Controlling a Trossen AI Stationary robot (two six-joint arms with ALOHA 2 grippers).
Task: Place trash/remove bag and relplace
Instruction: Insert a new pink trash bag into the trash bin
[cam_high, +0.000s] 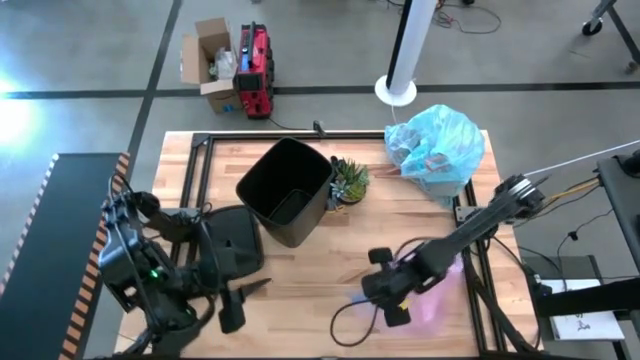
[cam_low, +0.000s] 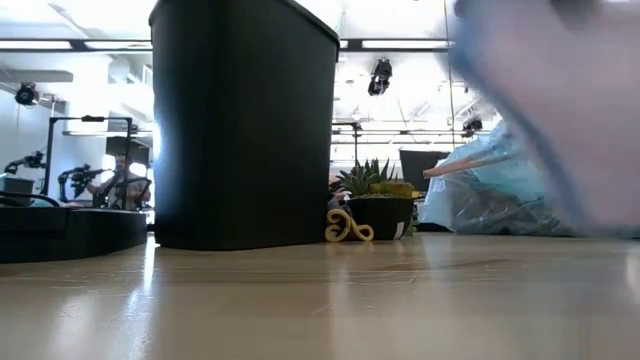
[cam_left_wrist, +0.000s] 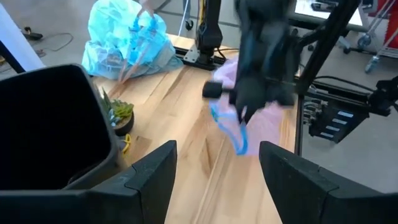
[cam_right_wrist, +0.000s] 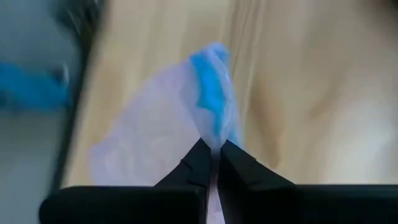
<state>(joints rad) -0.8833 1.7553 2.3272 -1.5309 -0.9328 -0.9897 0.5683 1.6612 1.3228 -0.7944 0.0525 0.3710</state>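
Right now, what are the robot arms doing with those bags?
The right pincer has pinched shut on the pinkish bag with blue ties, held up off the table. The left pincer waits open near the black bin, which has no liner in it. The full blue bag sits at the table's far corner, beside a small plant.

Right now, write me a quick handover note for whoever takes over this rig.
Right hand: shut on the pinkish-lilac bag, pinching its edge by the blue drawstring, at the table's front right.
Left hand: open, empty, waiting at front left, facing the bin.
Black bin: upright mid-table, no liner in it.
Full light blue bag: set down at the back right corner, trash inside.
Potted plant: beside the bin.
Done: old bag is out.
Left: open the pinkish-lilac bag and fit it into the bin.
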